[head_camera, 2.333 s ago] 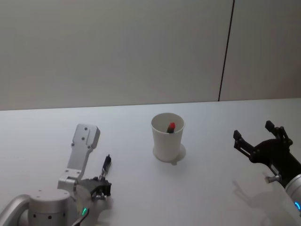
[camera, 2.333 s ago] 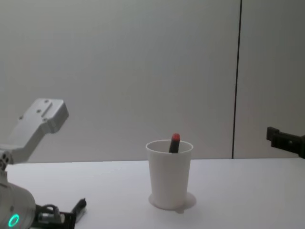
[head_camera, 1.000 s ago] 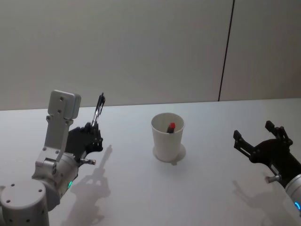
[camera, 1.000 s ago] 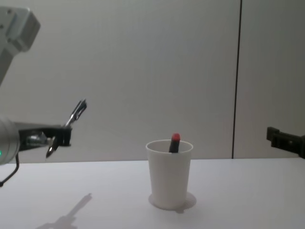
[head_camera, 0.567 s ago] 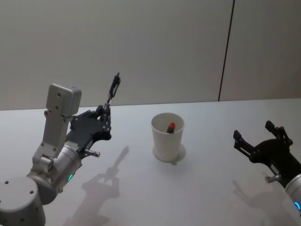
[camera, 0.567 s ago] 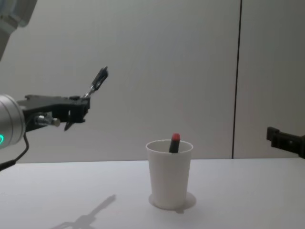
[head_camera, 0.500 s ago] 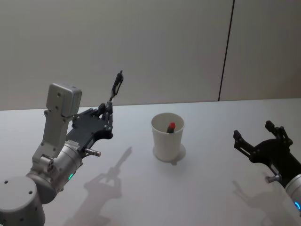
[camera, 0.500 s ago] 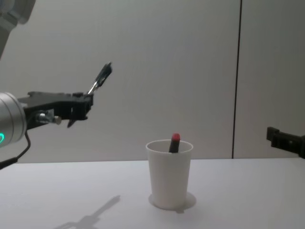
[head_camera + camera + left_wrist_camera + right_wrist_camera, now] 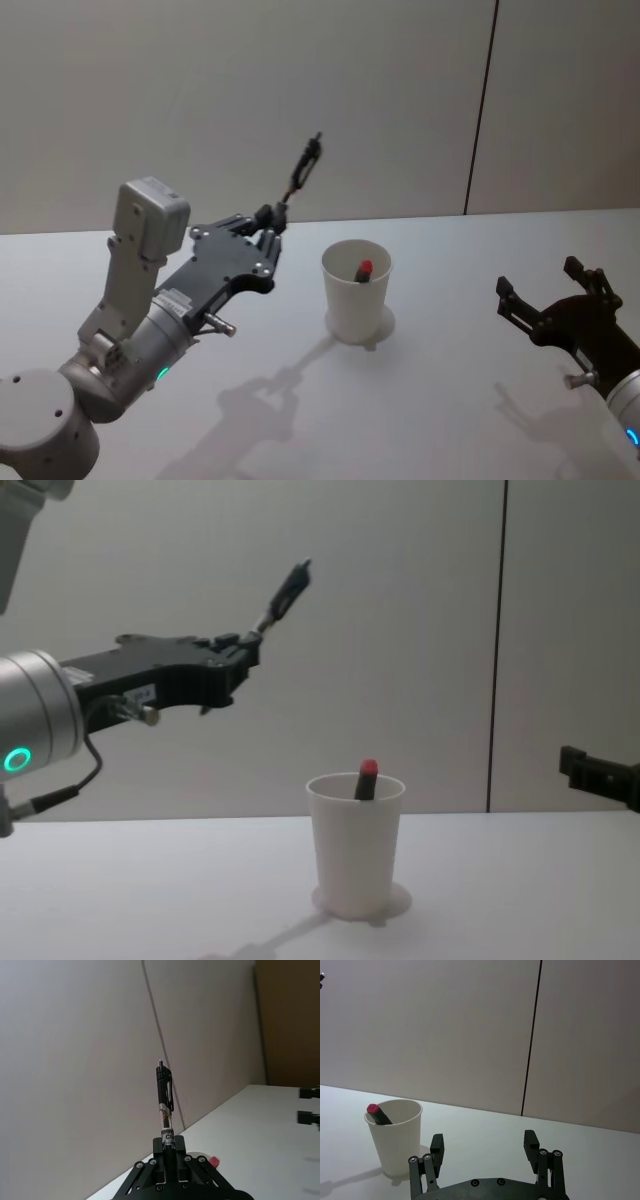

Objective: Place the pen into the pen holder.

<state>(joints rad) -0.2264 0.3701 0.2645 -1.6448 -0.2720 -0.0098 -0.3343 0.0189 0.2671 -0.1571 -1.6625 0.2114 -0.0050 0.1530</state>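
Note:
My left gripper (image 9: 270, 213) is shut on the lower end of a black clip pen (image 9: 302, 172), which slants up into the air left of and higher than the pen holder. The same pen (image 9: 284, 590) rises from the gripper (image 9: 250, 645) in the chest view and stands straight out of the fingers (image 9: 169, 1147) in the left wrist view. The pen holder (image 9: 350, 310) is a white paper cup standing upright on the table, with a red-capped dark marker (image 9: 364, 270) leaning inside it. My right gripper (image 9: 538, 277) hovers open to the right of the cup, empty.
The white table (image 9: 440, 400) stretches all around the cup. A grey wall with a dark vertical seam (image 9: 482, 110) closes the far side. In the right wrist view the cup (image 9: 397, 1145) stands to the left of the open fingers (image 9: 437, 1146).
My left gripper has carried the pen up from near the table and to the right, toward the cup. The right arm, cup and red-capped marker have not moved.

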